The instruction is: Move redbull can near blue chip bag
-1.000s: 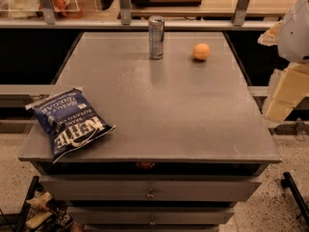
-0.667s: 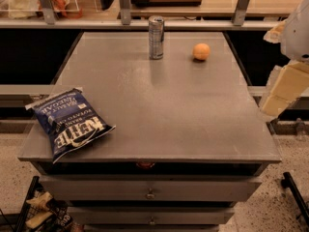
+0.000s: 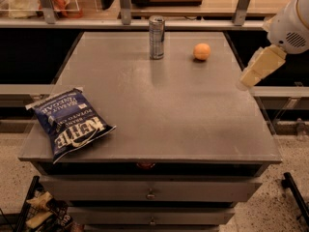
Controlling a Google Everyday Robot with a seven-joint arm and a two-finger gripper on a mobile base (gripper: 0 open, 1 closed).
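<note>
The redbull can [image 3: 156, 36], slim and silver-blue, stands upright at the far middle of the grey table [image 3: 174, 115]. The blue chip bag [image 3: 70, 121], dark blue with white "Kettle" lettering, lies flat at the table's front left corner, far from the can. My gripper [image 3: 247, 81] hangs cream-coloured under the white arm [image 3: 292, 25] at the table's right edge. It is well to the right of the can, in front of it, and holds nothing that I can see.
A small orange fruit [image 3: 202, 51] sits on the table just right of the can. A counter with metal posts [image 3: 124, 4] runs behind the table. Drawers [image 3: 150, 193] are below the tabletop, and clutter lies on the floor at lower left.
My gripper and arm have moved left and farther away, toward the table's right edge. The can, the bag and the fruit have not moved.
</note>
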